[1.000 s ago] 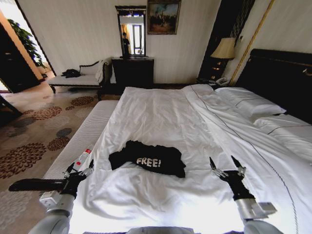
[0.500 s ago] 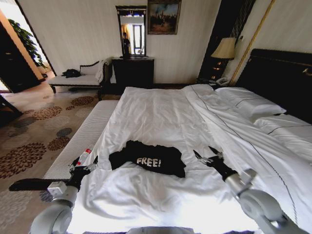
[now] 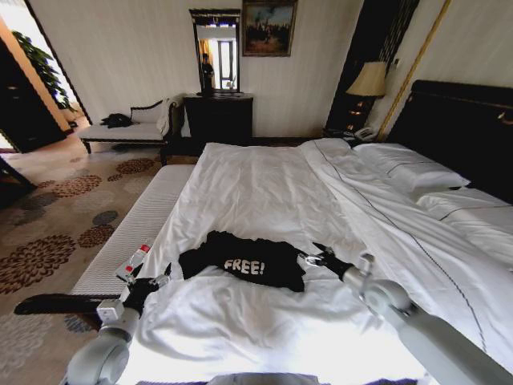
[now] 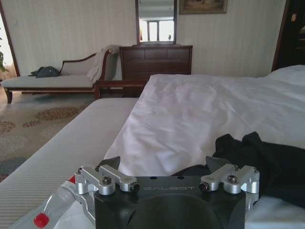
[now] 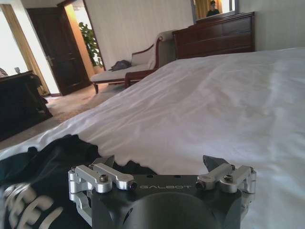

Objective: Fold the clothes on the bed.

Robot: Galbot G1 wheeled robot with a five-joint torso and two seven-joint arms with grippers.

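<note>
At the left side edge of the large double bed with white sheets and a dark wooden headboard (image 3: 264,192), near its foot end, the left gripper (image 3: 154,282) sits low over the rumpled white duvet, close to the left end of the shirt but not touching it. In the left wrist view its dark fingers (image 4: 108,163) stand well apart, wide, with nothing between them, and the black fabric lies just beyond the gripper (image 4: 164,164). A clear plastic bottle with a red cap (image 3: 135,260) rests on the mattress edge just beside this gripper.

The black short-sleeved T-shirt with white "FREE!" lettering (image 3: 244,261) lies crumpled on the duvet toward the foot of the bed, nearer the side edge closest to the robot, lettering facing up. In the left wrist view it is a dark heap (image 4: 267,162) on the white cover; in the right wrist view its folds and part of the lettering (image 5: 43,191) lie close beside the right gripper.

The right gripper (image 3: 313,257) reaches in from the right side and meets the shirt's right end; whether it touches the cloth cannot be told. Seen from the right wrist, that gripper (image 5: 162,164) has its fingers (image 5: 213,163) spread wide, holding nothing, above white sheet and the shirt's edge.
</note>
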